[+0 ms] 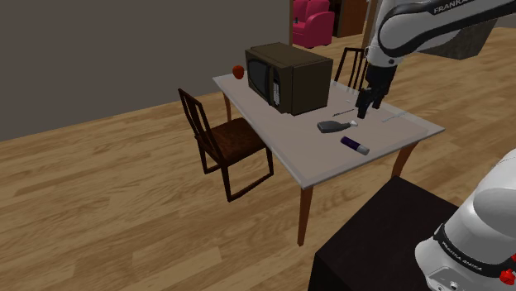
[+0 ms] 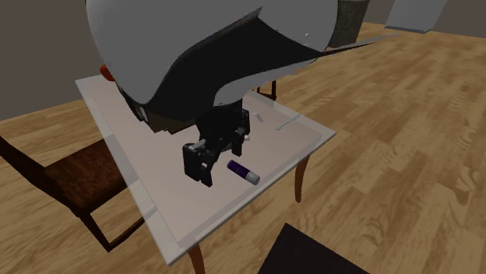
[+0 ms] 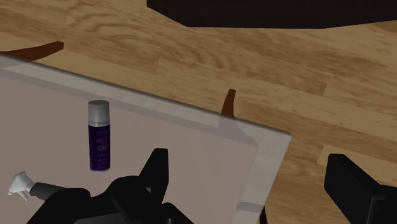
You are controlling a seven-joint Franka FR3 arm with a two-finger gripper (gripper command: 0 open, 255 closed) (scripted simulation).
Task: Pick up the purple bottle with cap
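Plainly, fingers (image 3: 157, 170) wide apart, empty; one purple bottle (image 3: 98, 137), perhaps one dark sprayer (image 1: 331, 126).

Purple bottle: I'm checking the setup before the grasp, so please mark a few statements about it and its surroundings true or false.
1. The purple bottle lies on its side on the table. True.
2. The gripper is shut on it. False: its fingers stand apart and hold nothing.
3. A microwave stands on the same table. True.
4. The dark bottle stands upright. False: it lies on its side near the purple bottle.
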